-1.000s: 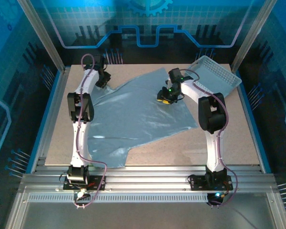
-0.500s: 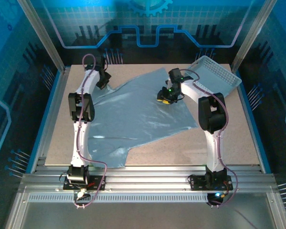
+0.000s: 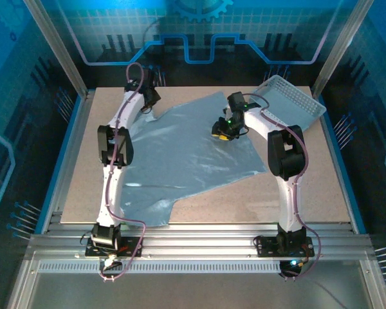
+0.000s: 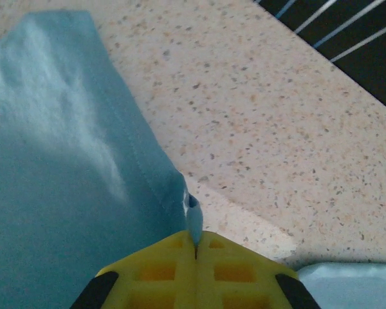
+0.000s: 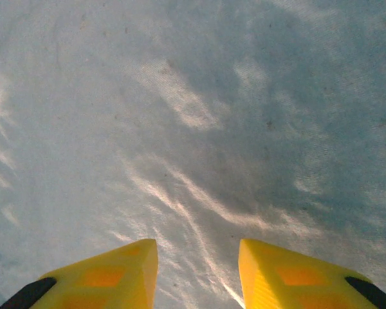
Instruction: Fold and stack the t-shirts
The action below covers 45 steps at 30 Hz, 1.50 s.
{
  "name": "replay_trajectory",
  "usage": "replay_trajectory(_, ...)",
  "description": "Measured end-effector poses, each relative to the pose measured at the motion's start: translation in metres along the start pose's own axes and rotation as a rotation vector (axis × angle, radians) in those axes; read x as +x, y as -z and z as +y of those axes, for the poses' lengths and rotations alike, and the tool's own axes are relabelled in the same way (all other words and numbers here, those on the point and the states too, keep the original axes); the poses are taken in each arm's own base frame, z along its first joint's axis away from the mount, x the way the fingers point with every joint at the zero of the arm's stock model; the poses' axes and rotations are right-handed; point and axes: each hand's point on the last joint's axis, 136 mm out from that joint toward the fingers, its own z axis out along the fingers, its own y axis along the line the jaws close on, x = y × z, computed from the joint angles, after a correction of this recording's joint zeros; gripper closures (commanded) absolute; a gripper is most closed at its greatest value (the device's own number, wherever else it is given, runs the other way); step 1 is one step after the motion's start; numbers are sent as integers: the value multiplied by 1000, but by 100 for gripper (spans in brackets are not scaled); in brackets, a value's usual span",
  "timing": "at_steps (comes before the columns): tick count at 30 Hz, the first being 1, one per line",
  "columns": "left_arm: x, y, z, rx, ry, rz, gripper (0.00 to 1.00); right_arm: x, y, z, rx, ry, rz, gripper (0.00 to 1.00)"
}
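Top external view: shirt (image 3: pixel 186 154) lies spread across the table (image 3: pixel 309 187). Left gripper (image 4: pixel 195 248) is clamped on a thin sliver of its far-left hem; a pull could slip it free. Right gripper (image 5: pixel 198 257), jaws partly apart, holds nothing over it.

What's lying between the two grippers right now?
Just the t-shirt. In the top view its cloth lies spread from the left gripper, shut on its edge, across to the open right gripper.
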Motion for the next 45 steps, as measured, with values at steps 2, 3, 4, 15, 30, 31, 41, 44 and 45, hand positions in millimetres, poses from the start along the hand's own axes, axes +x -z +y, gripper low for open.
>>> replay_trajectory(2,-3,1,-10,15,-61,-34,100,0,0,1,-4,-1,3,61)
replay_trajectory(3,-4,2,-14,19,-85,-46,100,1,0,1,-5,-1,4,61)
replay_trajectory(4,-3,2,-19,22,-113,-61,100,1,0,1,-7,-1,4,61)
replay_trajectory(15,17,3,-25,-27,-212,-89,19,1,0,1,-6,-2,7,60)
replay_trajectory(30,-1,-34,109,-159,224,142,79,-38,18,9,-4,-15,-68,60)
replay_trajectory(31,7,-40,112,-168,237,169,81,-40,17,7,0,-19,-69,60)
replay_trajectory(41,-5,-33,164,-224,446,239,92,-36,15,2,22,-38,-39,59)
replay_trajectory(44,-14,-30,198,-268,553,243,79,-34,15,2,24,-39,-32,59)
replay_trajectory(45,-17,-29,205,-273,580,240,72,-34,15,3,24,-38,-30,59)
